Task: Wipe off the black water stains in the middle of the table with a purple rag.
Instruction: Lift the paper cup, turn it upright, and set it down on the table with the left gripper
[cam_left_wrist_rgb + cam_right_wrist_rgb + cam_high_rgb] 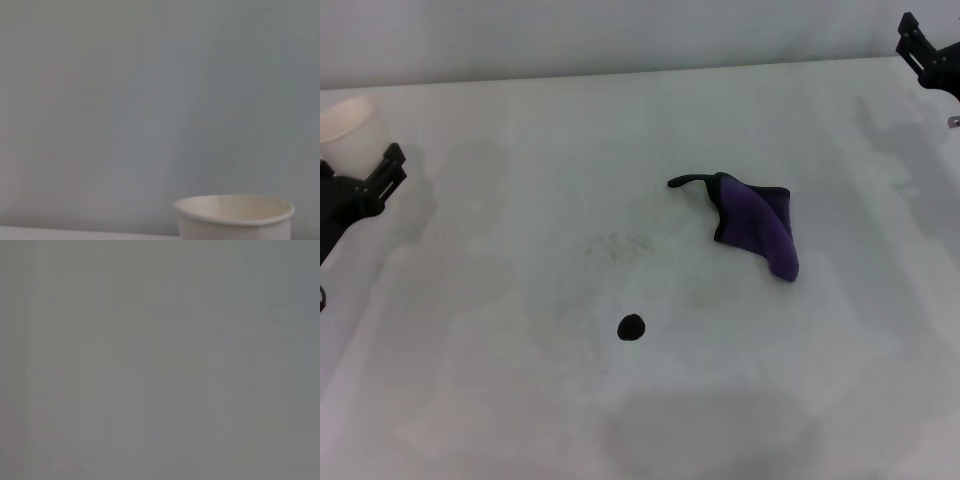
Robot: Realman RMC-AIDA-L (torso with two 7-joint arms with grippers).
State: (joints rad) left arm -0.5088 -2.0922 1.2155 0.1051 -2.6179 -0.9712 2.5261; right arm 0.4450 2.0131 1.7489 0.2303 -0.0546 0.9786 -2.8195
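Rag (758, 225) lies crumpled mid-desk (520, 400), well apart from both jaws, unheld; stain (632, 327) sits nearer the robot, unwiped; left gripper (380, 175) and right gripper (920, 45) parked at the edges, jaw state untellable

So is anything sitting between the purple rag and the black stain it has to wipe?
Nothing visible. Bare table lies between the purple rag and the black stain. The right gripper, at the far right edge, also has open tabletop toward the rag.

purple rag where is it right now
In the head view the purple rag lies crumpled on the table, right of centre, beyond and right of the black water stains.
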